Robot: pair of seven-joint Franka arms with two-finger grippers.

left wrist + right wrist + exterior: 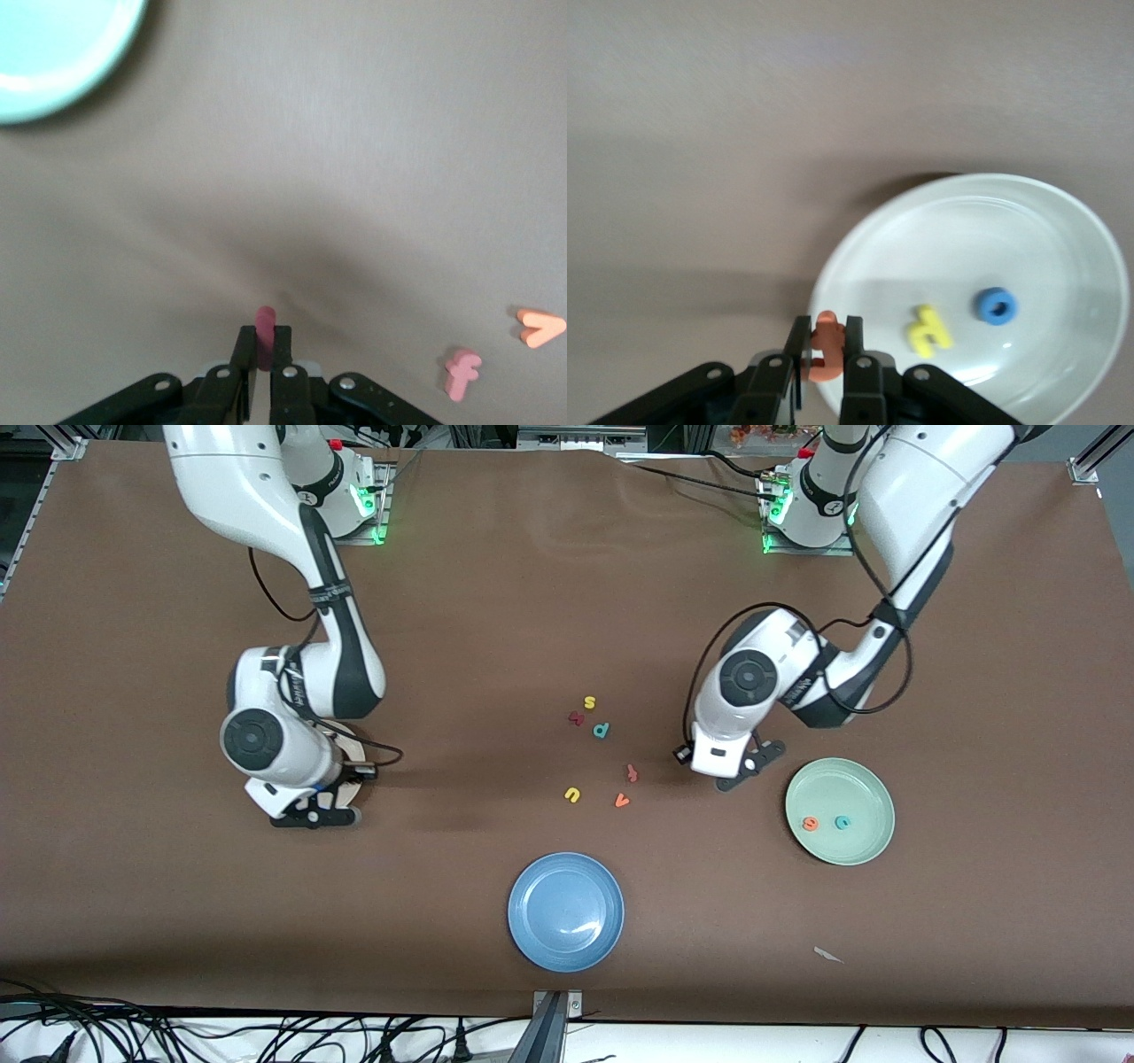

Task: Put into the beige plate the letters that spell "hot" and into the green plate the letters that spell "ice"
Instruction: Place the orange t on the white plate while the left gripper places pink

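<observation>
Left hand (263, 354) pinched the red i (265, 329); right hand (826, 354) pinched the orange t (826, 350) at beige plate's (850, 257) rim. Both light, soft foam; grip by thin edges.

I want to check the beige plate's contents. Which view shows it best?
The right wrist view: the beige plate holds the yellow h and blue o. In the front view the right arm mostly hides it. The left wrist view misses it.

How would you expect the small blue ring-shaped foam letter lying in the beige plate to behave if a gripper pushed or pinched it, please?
The blue ring-shaped foam letter o lies flat in the beige plate, so it would probably slide rather than roll. It looks tiny and foam-like, so likely very light and a little squashy when pinched. The plate's glossy surface suggests a push would send it skidding easily.
</observation>
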